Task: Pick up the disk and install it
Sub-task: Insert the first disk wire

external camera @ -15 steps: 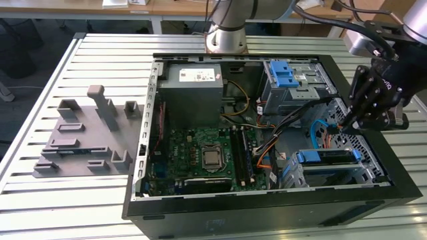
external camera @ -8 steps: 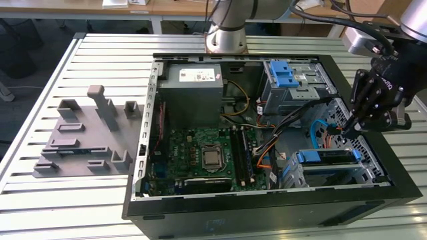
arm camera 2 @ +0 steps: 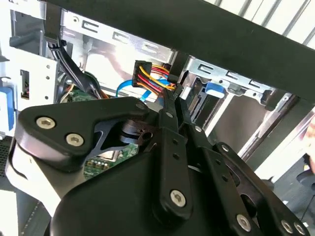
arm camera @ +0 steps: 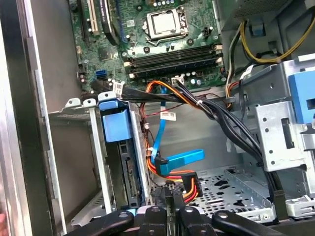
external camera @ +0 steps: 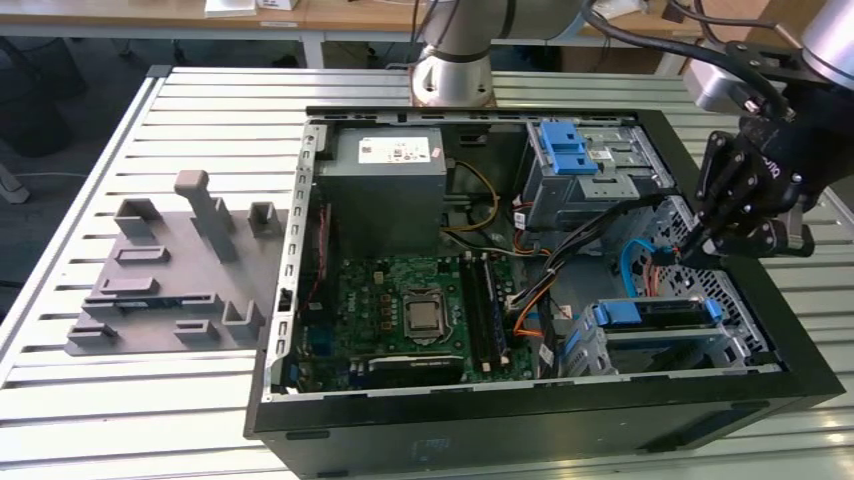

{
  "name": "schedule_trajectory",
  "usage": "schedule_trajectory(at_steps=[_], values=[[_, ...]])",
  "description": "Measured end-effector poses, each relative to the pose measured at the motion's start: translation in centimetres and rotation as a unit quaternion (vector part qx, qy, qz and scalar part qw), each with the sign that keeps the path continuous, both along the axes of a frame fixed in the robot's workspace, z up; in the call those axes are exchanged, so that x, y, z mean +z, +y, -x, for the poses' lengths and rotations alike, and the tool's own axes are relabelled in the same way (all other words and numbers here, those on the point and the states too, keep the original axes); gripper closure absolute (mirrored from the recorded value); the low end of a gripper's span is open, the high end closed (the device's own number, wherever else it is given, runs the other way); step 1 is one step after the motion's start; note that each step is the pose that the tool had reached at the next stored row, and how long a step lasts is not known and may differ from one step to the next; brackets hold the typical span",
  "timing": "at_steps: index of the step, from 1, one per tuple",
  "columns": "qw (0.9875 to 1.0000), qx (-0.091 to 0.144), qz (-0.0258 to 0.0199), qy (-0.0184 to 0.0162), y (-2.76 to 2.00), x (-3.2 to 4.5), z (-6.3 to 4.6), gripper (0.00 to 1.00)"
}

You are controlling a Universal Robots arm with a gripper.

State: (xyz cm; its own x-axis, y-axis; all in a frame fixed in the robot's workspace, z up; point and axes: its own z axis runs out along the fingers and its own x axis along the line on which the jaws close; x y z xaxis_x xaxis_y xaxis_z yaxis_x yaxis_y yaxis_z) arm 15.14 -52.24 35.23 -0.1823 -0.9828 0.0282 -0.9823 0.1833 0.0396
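On the exterior view's left, one grey plastic holder (external camera: 174, 270) was seen lying on the slatted bench (external camera: 80, 420), with nothing set in it. Beside it, toward the middle, one open computer case (external camera: 534, 440) was seen. Inside the case, one grey metal box (external camera: 387, 190) with a small white sticker was found near the far wall, and one green board (external camera: 400, 300) was found below it. Further toward the exterior view's right, one blue ridged latch (external camera: 574, 150) was seen on top of a metal cage. The disk (external camera: 657, 312) was found already sitting in the drive cage (external camera: 741, 345) near the case's front corner, on the exterior view's right, with its blue rails showing; in the first wrist view its dark edge (arm camera: 129, 179) was seen in the slot. Only one disk could be counted for sure. The disk was judged to be stiff and rather heavy, with smooth metal faces that could slip. It was also judged easy to hurt if bumped or dropped. It was thought best held by its two long sides at the blue rails, not by the label face or the plug end. Furthest toward the exterior view's right, the one gripper (external camera: 694, 250) was seen high, at about the case's top edge, beyond the disk's cage. Its fingers were drawn close together, and a small dark plug was held between them. In both wrist views the gripper (arm camera 2: 172, 98) (arm camera: 167, 196) was seen right next to a plug with red, yellow and orange wires (arm camera: 189, 184).
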Motion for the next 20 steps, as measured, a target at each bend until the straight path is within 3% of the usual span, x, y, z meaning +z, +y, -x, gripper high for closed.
schedule_trajectory(at_steps=[9, 14, 20], values=[[0.9998, 0.007, -0.0001, -0.0162, -0.55, -0.03, 1.1, 0.84], [0.9993, 0.009, -0.0006, -0.0354, -0.78, -0.08, 1.3, 0.84], [0.9992, 0.011, -0.0017, -0.0387, -1.33, -0.12, 2.2, 0.84]])
